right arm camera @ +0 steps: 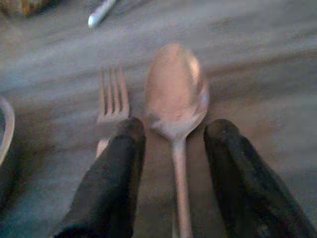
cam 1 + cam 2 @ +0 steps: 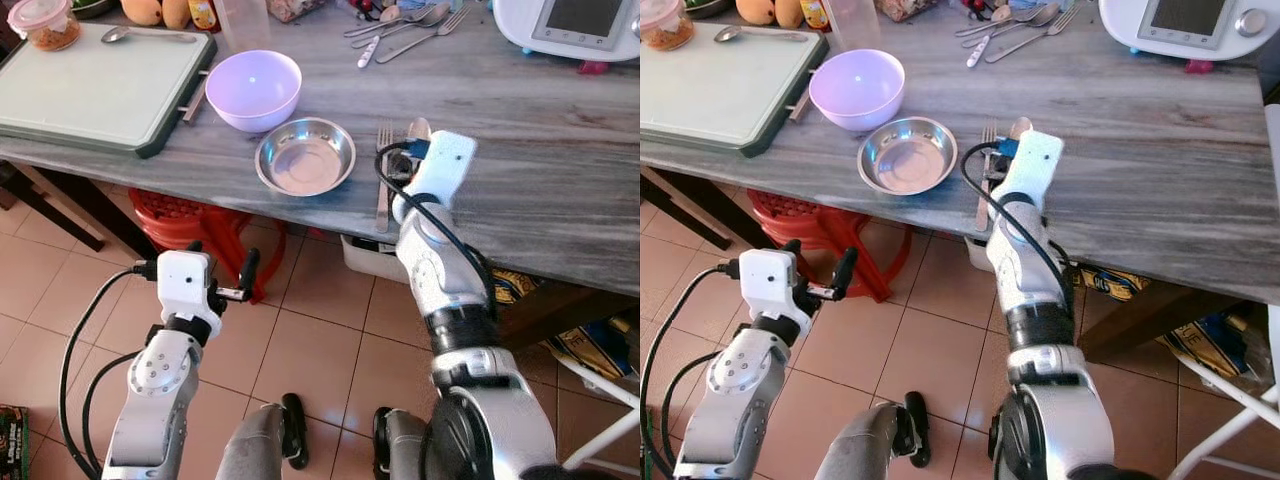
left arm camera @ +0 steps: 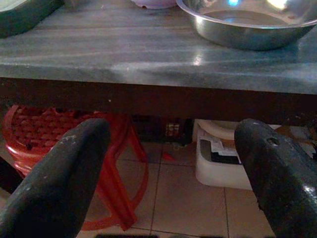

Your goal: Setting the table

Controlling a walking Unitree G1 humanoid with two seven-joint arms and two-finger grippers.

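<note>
Right gripper point(image 1: 173, 136) fingers apart, straddling spoon point(image 1: 177, 99) handle beside fork point(image 1: 112, 101) (left gripper point(image 3: 173, 163) spread, below table point(image 2: 520, 180) edge)

Right claw point(image 1: 173, 131) extended forward, fingers apart; left claw point(image 3: 171, 144) low, spread wide.

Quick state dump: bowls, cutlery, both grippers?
Steel bowl: upright, empty, near table edge.
Purple bowl: upright, empty.
Fork: flat on table.
Spoon: flat beside fork, handle between the fingers.
Right gripper: open, straddling spoon handle.
Left gripper: open, empty, below table edge.
</note>
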